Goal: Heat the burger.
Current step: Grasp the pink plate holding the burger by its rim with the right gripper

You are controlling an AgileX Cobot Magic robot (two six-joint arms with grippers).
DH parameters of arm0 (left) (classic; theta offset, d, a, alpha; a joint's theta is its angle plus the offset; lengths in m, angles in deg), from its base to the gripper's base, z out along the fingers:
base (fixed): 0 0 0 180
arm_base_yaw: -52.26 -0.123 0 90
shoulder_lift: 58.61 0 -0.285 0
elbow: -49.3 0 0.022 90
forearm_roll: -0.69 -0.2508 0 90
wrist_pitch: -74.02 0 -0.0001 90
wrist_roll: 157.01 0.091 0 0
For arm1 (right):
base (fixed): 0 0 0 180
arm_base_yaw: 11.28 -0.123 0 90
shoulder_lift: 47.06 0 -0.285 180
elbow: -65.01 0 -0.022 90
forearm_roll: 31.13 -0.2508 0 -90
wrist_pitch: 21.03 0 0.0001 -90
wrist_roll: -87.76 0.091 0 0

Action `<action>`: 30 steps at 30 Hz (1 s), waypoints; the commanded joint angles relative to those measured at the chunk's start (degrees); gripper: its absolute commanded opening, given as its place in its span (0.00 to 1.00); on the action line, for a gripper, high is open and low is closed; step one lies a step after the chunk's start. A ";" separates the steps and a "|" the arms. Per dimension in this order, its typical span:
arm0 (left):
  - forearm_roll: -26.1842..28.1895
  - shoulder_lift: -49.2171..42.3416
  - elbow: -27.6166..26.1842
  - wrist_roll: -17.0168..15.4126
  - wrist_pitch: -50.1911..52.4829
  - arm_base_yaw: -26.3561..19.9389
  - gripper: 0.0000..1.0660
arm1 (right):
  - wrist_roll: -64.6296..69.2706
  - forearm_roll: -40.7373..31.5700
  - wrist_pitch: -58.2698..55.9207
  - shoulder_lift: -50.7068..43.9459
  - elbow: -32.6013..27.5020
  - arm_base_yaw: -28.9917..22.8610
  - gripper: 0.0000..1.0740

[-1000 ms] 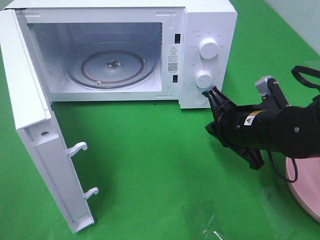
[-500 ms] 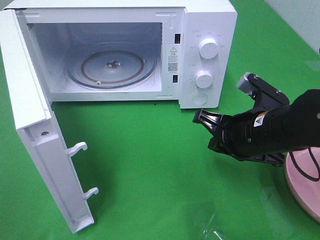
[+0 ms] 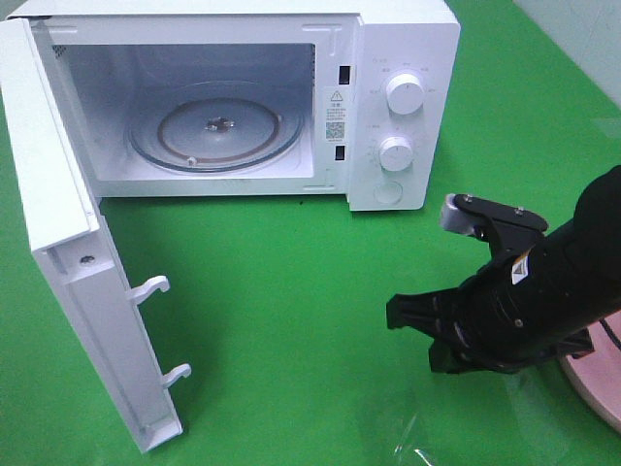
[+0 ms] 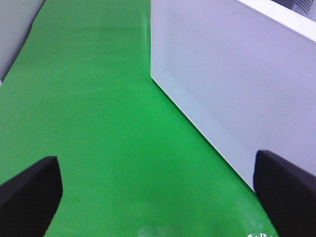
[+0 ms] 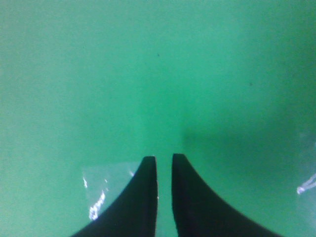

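The burger is out of view in every frame. The white microwave (image 3: pixel 388 58) stands at the back with its door (image 3: pixel 68 291) swung wide open and a bare glass turntable (image 3: pixel 218 126) inside. My right gripper (image 3: pixel 393 313) hovers over the green cloth in front of the control panel, pointing left. In the right wrist view its fingers (image 5: pixel 164 157) are parted by a narrow gap with only cloth showing between them. My left gripper (image 4: pixel 158 197) is open wide and empty, beside a white dotted panel of the microwave (image 4: pixel 237 84). The left arm does not show in the high view.
The rim of a pink plate (image 3: pixel 597 383) shows at the right edge, partly behind my right arm. Two knobs (image 3: pixel 404 93) and a round button sit on the microwave's panel. Door latch hooks (image 3: pixel 155 286) stick out toward the cloth's middle. A shiny glare patch (image 3: pixel 412 442) lies on the cloth at the front.
My right gripper has pulled back from the microwave's lower controls toward the front, swinging to point left. Its fingers have parted slightly. The left gripper shows no change.
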 commanded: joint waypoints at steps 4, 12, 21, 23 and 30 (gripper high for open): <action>0.69 -0.97 0.11 0.06 0.11 -0.06 0.91 | -0.86 8.82 -19.37 -0.40 5.10 0.17 0.14; 0.69 -0.97 0.11 0.06 0.11 -0.06 0.91 | -0.92 16.10 -35.41 -1.03 11.12 0.17 0.16; 0.69 -0.97 0.11 0.06 0.11 -0.06 0.91 | -0.92 21.54 -40.74 -9.40 14.67 0.17 0.18; 0.69 -0.97 0.11 0.06 0.11 -0.06 0.91 | -0.86 23.78 -42.91 -14.04 14.67 0.17 0.22; 0.69 -0.97 0.11 0.06 0.11 -0.06 0.91 | -0.86 28.99 -46.01 -18.85 14.61 0.34 0.61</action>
